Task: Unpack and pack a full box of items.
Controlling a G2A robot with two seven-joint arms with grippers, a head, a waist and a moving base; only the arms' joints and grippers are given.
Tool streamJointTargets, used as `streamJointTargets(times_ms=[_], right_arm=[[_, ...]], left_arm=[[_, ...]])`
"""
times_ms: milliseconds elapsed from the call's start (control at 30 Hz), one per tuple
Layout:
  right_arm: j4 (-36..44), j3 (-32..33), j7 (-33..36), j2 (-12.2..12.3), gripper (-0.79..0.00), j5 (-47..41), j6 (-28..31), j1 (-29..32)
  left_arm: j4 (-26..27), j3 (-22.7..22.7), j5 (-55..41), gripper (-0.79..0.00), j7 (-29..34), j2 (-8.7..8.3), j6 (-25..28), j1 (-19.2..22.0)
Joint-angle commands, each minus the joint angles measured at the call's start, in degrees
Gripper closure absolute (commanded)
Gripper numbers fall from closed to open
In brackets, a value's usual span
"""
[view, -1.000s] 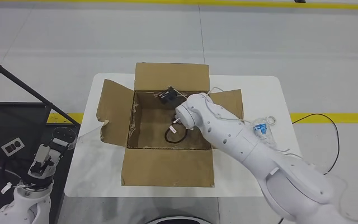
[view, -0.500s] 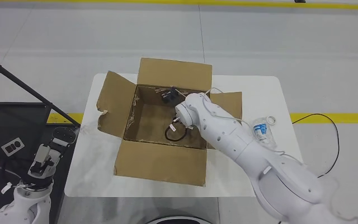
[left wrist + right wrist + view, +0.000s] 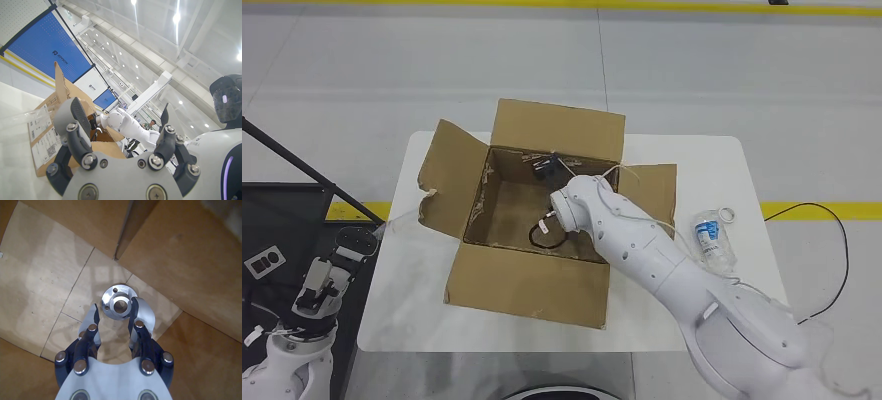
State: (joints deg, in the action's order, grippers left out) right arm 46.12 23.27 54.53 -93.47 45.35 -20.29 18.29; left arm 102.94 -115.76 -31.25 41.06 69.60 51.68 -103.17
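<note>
**Right gripper straddles a metal flange on the box floor**

Nearest the robot, the left gripper (image 3: 122, 115) sits off the table's near left corner. It points upward with its jaws spread wide and nothing between them.

On the white table (image 3: 392, 300) stands one cardboard box (image 3: 532, 285) with all four flaps folded outward. It sits slightly askew to the table's edges. The right arm reaches down over the box's right side into its interior.

Inside, the right gripper (image 3: 115, 309) hangs just above the brown floor with its jaws partly open. One flange (image 3: 119, 306) lies flat there with its bore facing up. It is a shiny round metal disc with a raised hub around a central hole, and two small bolt holes are visible in its rim. It lies between the two fingertips, at their far ends. One finger overlaps its rim beside the hub, and the other stands just off the opposite edge. Whether either pad presses on the metal cannot be told.

Farther in, a black part of the right arm's wrist shows near the box's far wall. Its shape is too small to make out.

To the right of the box, apart from it, one clear plastic bottle (image 3: 709, 237) lies on its side on the table.
</note>
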Motion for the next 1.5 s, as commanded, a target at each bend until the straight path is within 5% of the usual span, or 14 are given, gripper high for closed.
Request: streamJointTargets(times_ms=[0,333,500,933,1200,1267,1400,1467], right_arm=[[0.8,0.6,-0.4,0.2,-0.385,0.8,-1.5,0.6],[6.8,4.6,0.2,1.7,-0.382,4.3,-5.1,3.8],[10.0,6.8,0.0,2.6,-0.388,6.3,-6.0,5.7],[19.3,12.9,0.9,5.4,-0.391,13.4,-6.6,12.0],[22.1,15.5,1.7,6.0,-0.382,16.0,-5.7,14.8],[22.5,16.1,1.9,6.0,-0.382,16.4,-5.2,15.3],[22.9,17.1,1.9,6.1,-0.382,17.0,-4.4,16.1],[23.1,17.5,2.0,6.0,-0.379,17.4,-4.0,16.4]], left_arm=[[0.0,0.0,0.0,-0.785,0.0,0.00,0.0,0.0],[0.0,0.0,0.0,-0.785,0.0,0.00,0.0,0.0],[0.2,0.8,4.2,-0.785,2.0,-0.31,-4.0,0.2],[-3.1,3.8,3.8,-0.785,24.4,-2.83,-15.9,2.5],[-4.2,6.8,7.2,-0.785,25.8,-3.50,-18.9,4.9],[-4.2,7.3,7.6,-0.714,25.0,-3.58,-19.8,5.1],[-4.4,8.4,8.6,-0.425,24.4,-3.79,-20.7,5.5],[-4.5,8.7,9.0,-0.360,23.9,-3.88,-21.1,5.6]])
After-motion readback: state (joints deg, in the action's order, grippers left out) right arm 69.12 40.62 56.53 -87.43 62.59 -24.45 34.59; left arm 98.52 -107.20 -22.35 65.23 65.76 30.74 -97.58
